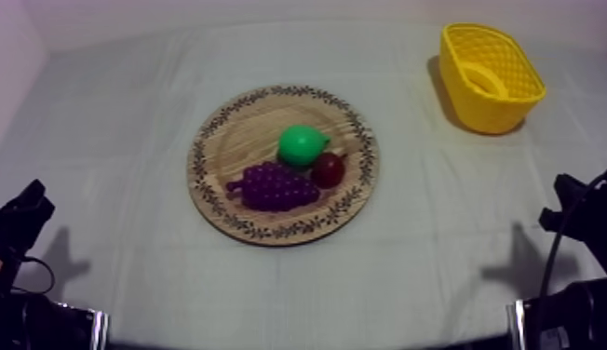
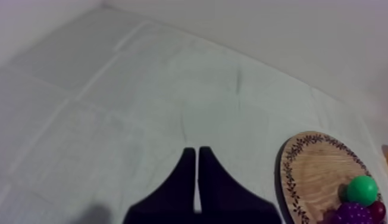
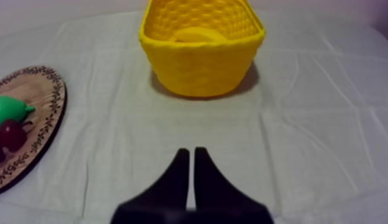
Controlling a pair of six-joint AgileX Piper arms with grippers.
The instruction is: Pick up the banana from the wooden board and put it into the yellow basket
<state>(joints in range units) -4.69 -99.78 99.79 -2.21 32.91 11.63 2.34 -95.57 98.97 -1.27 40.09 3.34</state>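
The banana [image 1: 482, 78] lies inside the yellow basket [image 1: 517, 98] at the far right of the table; over the basket's near rim its curved yellow back [image 3: 199, 34] shows. The round wooden board [image 1: 223, 140] in the middle holds a green pear [image 1: 301, 144], purple grapes [image 1: 275, 186] and a small red fruit [image 1: 328, 168]. My left gripper [image 2: 194, 156] is shut on nothing, over bare cloth left of the board [image 2: 309, 173]. My right gripper [image 3: 191, 156] is shut too, empty, over the cloth in front of the basket [image 3: 199, 68]. Both arms are at the table's near corners.
The grey-white cloth [image 1: 438, 242] lies bare around the board and between board and basket. A pale wall rises behind the table's far edge. My left arm [image 1: 19, 223] and right arm [image 1: 577, 219] stand at the near corners.
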